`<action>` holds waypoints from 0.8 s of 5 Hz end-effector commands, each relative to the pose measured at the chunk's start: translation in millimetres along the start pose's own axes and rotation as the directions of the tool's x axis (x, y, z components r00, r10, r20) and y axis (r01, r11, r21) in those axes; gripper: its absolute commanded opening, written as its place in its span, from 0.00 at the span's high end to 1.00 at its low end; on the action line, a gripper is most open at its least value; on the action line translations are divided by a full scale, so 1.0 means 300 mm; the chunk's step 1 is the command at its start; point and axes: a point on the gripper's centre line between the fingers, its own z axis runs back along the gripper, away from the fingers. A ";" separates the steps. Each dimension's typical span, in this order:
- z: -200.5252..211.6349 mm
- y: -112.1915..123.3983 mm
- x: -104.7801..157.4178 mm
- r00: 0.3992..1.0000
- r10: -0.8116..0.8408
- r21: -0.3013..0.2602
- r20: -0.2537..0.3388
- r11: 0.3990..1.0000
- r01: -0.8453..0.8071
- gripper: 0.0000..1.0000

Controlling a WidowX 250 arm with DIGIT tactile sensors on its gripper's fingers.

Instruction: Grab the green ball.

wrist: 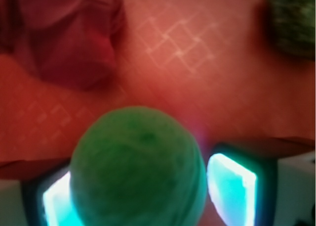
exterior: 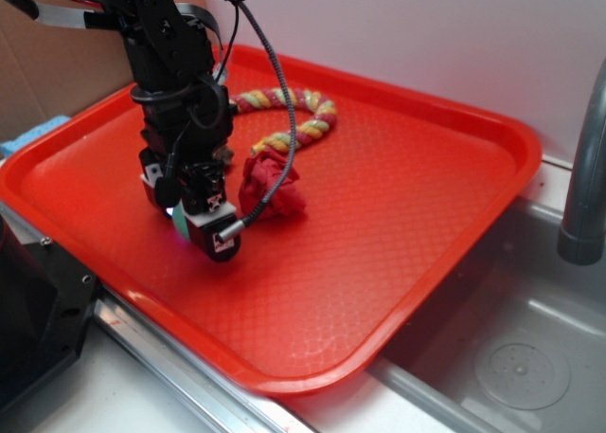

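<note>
A big red tray with a bumpy pattern is set beside a gray sink, and a gray pipe is seen at the right edge. On the tray, a wrinkly red wad is laid near a twisted rope of red, yellow and green. A dark lumpy thing is seen blurred in the corner of the wrist view, apart from the red wad

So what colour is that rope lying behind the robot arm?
Red and yellow twisted strands on the rope, clearest in the exterior view.
</note>
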 end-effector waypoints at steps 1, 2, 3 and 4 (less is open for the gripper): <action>0.046 -0.001 -0.003 0.999 -0.003 0.027 0.044 1.000 0.002 1.00; 0.127 -0.019 0.000 0.998 -0.029 0.042 0.054 0.999 0.027 1.00; 0.274 -0.040 -0.007 0.995 0.064 0.069 0.074 0.995 -0.069 1.00; 0.443 -0.032 -0.027 0.981 0.150 0.030 0.120 0.988 -0.154 1.00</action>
